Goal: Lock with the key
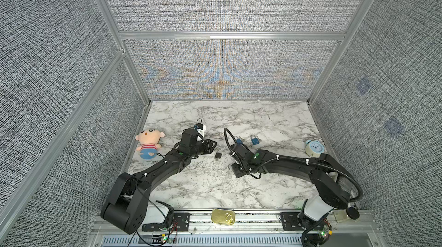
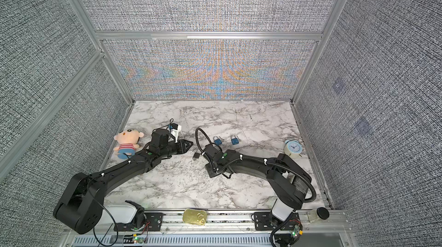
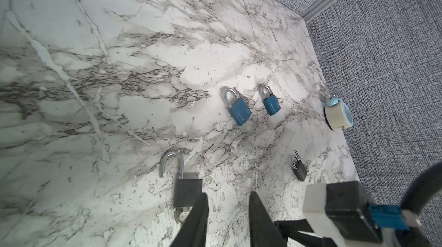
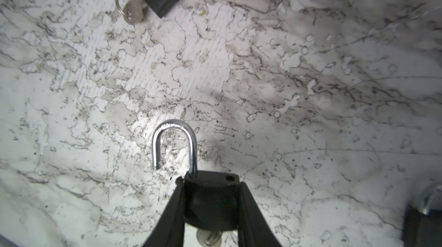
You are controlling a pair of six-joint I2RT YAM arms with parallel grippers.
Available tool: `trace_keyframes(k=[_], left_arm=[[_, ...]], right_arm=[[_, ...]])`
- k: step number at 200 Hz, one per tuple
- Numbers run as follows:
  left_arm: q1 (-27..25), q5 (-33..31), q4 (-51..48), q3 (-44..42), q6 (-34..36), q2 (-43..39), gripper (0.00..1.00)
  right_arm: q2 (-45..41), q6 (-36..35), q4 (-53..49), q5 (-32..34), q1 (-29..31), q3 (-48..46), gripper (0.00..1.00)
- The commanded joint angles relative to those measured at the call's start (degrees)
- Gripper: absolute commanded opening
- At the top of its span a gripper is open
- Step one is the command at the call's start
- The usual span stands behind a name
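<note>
My right gripper is shut on the body of a black padlock, gripping it by its sides. Its silver shackle stands open, and a key sticks out of the lock's underside between the fingers. In both top views this gripper points down at the marble table near the centre. A second black padlock, also with an open shackle and a key in it, lies flat. My left gripper is open and empty just beside it.
Two blue padlocks lie behind the right arm. A small black padlock lies near them. A pale blue alarm clock stands at the right edge, a plush doll at the left. A gold tin sits on the front rail.
</note>
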Motion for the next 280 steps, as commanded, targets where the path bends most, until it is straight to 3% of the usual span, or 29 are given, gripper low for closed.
trace_keyframes(k=[1, 90, 164, 280], left_arm=[[0.1, 5.9, 4.3, 0.4, -0.4, 1.5, 0.32], [-2.9, 13.5, 5.7, 3.7, 0.8, 8.0, 0.32], [-6.0, 17.1, 9.5, 6.4, -0.6, 12.1, 0.32], [-7.9, 19.9, 10.4, 6.2, -0.6, 12.1, 0.3]], right_arm=[[-2.0, -0.5, 1.4, -2.3, -1.4, -0.2, 0.3], [-8.9, -2.2, 2.3, -7.1, -7.1, -0.1, 0.3], [-10.9, -2.5, 2.3, -8.2, -8.0, 0.0, 0.3], [-11.4, -2.9, 2.0, -8.4, -8.5, 0.0, 0.31]])
